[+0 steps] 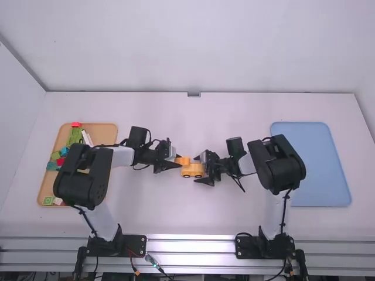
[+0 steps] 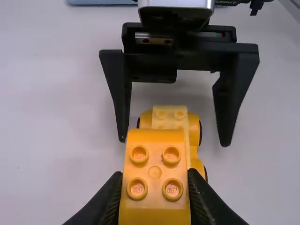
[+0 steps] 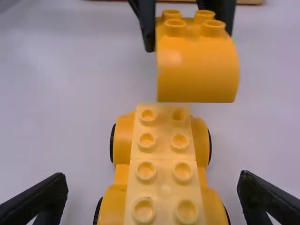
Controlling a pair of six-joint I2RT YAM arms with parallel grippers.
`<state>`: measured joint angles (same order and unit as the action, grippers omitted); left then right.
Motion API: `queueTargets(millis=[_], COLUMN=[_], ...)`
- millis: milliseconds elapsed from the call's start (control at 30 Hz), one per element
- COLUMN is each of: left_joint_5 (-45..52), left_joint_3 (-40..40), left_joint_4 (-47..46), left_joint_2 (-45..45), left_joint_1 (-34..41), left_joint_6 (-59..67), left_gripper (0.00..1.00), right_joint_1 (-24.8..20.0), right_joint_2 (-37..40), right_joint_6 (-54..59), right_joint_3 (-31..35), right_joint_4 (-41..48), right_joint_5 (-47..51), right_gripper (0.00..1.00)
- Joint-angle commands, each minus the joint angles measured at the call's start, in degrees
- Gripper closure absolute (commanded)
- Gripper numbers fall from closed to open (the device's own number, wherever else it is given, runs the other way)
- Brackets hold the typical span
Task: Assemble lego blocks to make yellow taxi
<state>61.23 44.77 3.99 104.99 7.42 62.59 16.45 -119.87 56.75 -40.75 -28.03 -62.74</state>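
Near the table's middle, my left gripper [image 1: 176, 161] holds an orange-yellow curved block [image 1: 183, 160] above the left end of the yellow wheeled car base [image 1: 192, 171]. In the left wrist view, the left gripper [image 2: 155, 187] is shut on this studded block [image 2: 154, 173], with the car base [image 2: 169, 120] lower behind it. My right gripper [image 1: 202, 170] stands around the base's right part. The right wrist view has the right gripper [image 3: 152, 187] open, its fingers on both sides of the car base [image 3: 164, 164] and apart from it; the curved block [image 3: 197, 70] hangs over the far end, not touching.
On the left side, a wooden tray [image 1: 108, 132] holds several coloured blocks, partly behind the left arm. A blue tray [image 1: 319, 167] lies on the right side. Both grippers are close together over the white table [image 1: 193, 117].
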Motion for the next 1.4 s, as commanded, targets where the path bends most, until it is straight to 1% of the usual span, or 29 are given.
queueTargets(millis=[0, 33, 200, 267, 467, 600, 633, 667, 800, 967, 1100, 1200, 1367], left_joint_5=[0.85, 0.83, 0.81, 0.68, 0.61, -0.5, -1.38, -1.99, -1.84, -1.7, -2.1, -1.92, -2.29], left_joint_3=[-0.83, -0.83, -0.81, -0.81, -0.79, -0.81, -0.81, -0.83, -1.7, -3.17, -4.33, -5.35, -6.21], left_joint_4=[0.13, -0.02, 0.96, 0.83, 1.55, 1.4, 1.29, 0.87, 2.47, 5.53, 9.18, 11.78, 13.35], left_joint_2=[-1.14, -1.14, -1.14, -1.14, -1.11, -1.07, -1.05, -0.96, -0.96, -0.96, -0.94, -0.96, -0.94], left_joint_1=[1.2, 1.75, 3.15, 3.43, 3.48, 3.54, 3.52, 3.43, 4.17, 4.31, 4.68, 4.72, 5.95], left_joint_6=[-1.7, -1.7, -1.73, -1.79, -4.68, -4.72, -4.74, -4.72, -4.74, -4.79, -8.2, -8.17, -8.15], left_gripper=[0.93, 0.93, 0.93, 0.93, 0.94, 0.94, 0.95, 0.95, 0.98, 0.98, 0.98, 0.98, 0.98], right_joint_1=[-0.46, -0.39, 1.36, 2.23, 2.75, 2.34, 2.21, 2.12, 1.88, 1.86, 1.88, 1.97, 2.64], right_joint_2=[-0.81, -0.81, -0.81, -0.81, -0.81, -0.81, -0.81, -0.81, -0.81, -0.81, -0.81, -0.81, -0.81], right_joint_6=[-1.29, -1.31, -1.44, -1.49, -2.49, -2.51, -2.49, -2.51, -2.49, -2.29, -1.2, -1.22, -1.2], right_joint_3=[0.28, 0.28, 0.26, 0.28, 0.28, 0.26, 0.26, 0.28, 0.28, 0.26, 0.28, 0.28, 0.28], right_joint_4=[-0.2, -0.09, -0.09, -0.09, -0.31, -0.26, -0.28, -0.28, -0.26, -0.28, -0.04, -0.02, 0.15], right_joint_5=[-1.31, -0.28, 2.25, 5.03, 6.67, 7.61, 7.48, 7.52, 7.52, 7.52, 7.48, 7.39, 7.56], right_gripper=[0.11, 0.14, 0.19, 0.24, 0.28, 0.38, 0.44, 0.46, 0.51, 0.53, 0.53, 0.53, 0.5])
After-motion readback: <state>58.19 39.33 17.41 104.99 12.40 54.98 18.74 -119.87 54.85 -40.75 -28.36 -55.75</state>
